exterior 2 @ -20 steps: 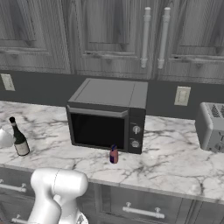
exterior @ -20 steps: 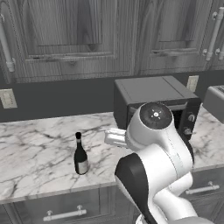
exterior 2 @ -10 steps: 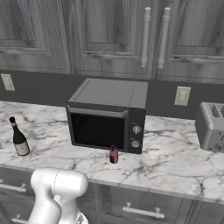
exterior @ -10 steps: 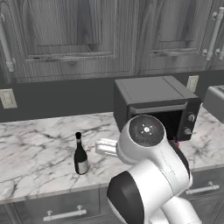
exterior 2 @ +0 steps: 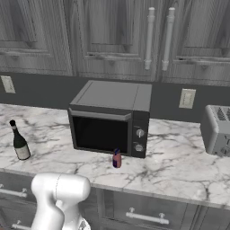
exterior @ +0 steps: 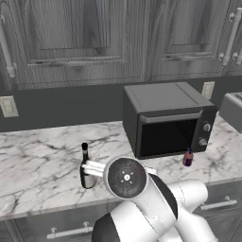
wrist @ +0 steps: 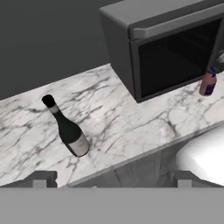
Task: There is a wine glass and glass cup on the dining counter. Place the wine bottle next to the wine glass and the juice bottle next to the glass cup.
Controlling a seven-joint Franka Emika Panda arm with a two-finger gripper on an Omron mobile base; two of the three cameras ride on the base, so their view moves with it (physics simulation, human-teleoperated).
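Marble surface runs under grey cabinets, and you have one wine bottle standing upright near its front edge, well apart from one juice bottle just before the microwave's front right corner. Your right base view adds a toaster toward the right end. Your claw stands wide, gripping nothing, its fingertips above the front edge.

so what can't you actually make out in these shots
- Wine bottle: in the left base view the arm covers its lower right side; its label is too small to read in the right base view.
- Juice bottle: too small for its label to be read.
- Toaster: cut off by the right edge in both base views.
- Gripper: the hand view shows just its fingertips.
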